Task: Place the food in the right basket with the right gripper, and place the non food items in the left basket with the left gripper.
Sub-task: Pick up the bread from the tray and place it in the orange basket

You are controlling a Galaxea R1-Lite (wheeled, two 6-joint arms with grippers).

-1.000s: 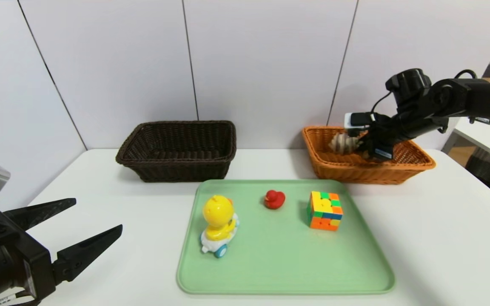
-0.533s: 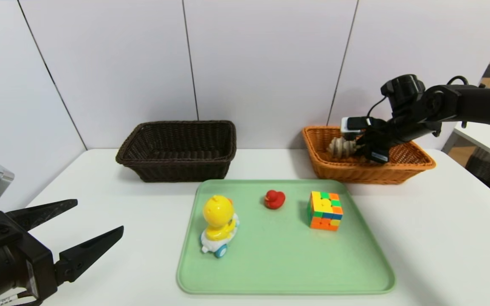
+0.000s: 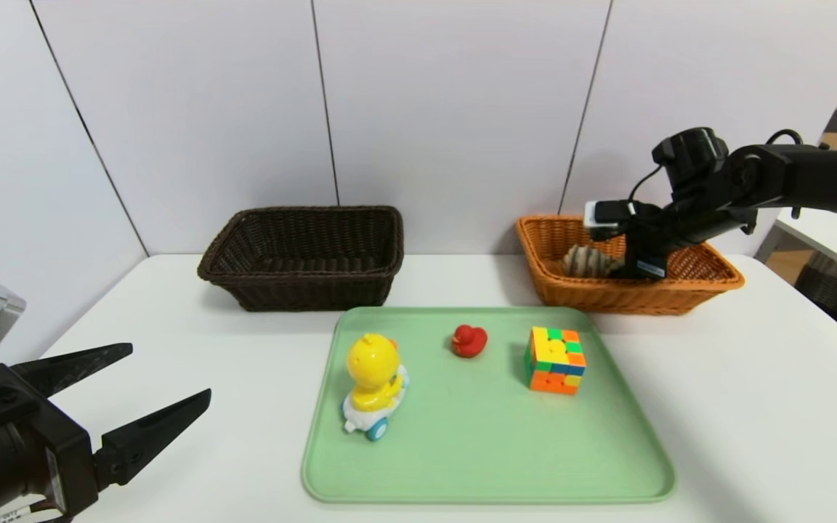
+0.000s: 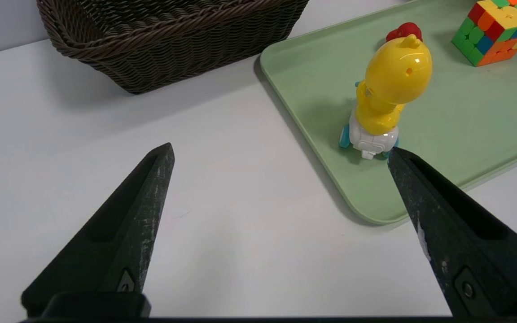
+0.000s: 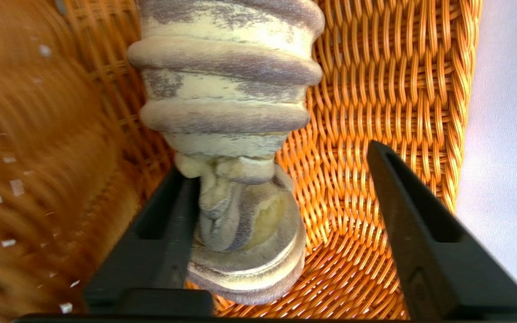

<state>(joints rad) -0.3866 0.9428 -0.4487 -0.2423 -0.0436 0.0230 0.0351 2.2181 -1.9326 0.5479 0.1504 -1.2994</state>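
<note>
Our right pincer (image 5: 281, 179) hangs spread wide inside the orange basket (image 3: 709, 280), the striped loaf (image 3: 587, 260) released there, one finger (image 5: 173, 211) touching it, so we should lift straight out; left pincer (image 3: 164, 370), open, waits well above the bench (image 3: 753, 407).

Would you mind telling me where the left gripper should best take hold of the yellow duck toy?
Probably the yellow duck toy's narrow body, between round head and white wheeled base, coming from above with fingers on its flanks. It stands upright on the tray; the head looks smooth and rounded, so likely slippery. The left gripper is open, raised to the left of the tray.
</note>
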